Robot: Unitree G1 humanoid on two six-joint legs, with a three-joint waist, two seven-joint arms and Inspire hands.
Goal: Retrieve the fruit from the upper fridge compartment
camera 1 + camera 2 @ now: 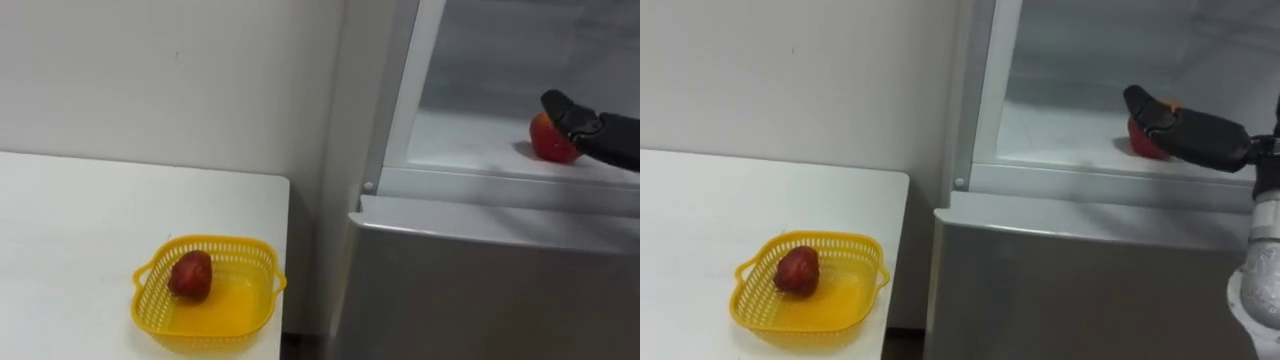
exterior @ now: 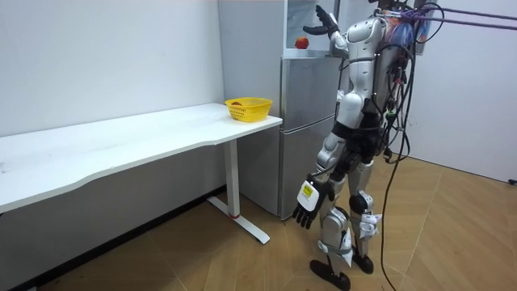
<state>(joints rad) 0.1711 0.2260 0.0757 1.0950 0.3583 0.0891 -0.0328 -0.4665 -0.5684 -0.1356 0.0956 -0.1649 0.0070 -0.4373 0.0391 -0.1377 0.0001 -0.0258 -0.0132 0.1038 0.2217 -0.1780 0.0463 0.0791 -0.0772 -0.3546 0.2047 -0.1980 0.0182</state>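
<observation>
Find the red fruit [image 1: 546, 140] on the upper fridge shelf [image 1: 470, 145], right of frame. It is roundish, with no long axis discernible. Your right hand [image 1: 585, 128] lies over it with fingers extended, not closed. Your left hand [image 2: 306, 208] hangs relaxed.

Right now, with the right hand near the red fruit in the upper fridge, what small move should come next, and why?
Probably bring the right hand down and in to the red fruit. The hand is still in the air above and in front of it, with fingers that look straight, so there seems to be no grip yet. The left hand hangs idle at the robot's side.
</observation>
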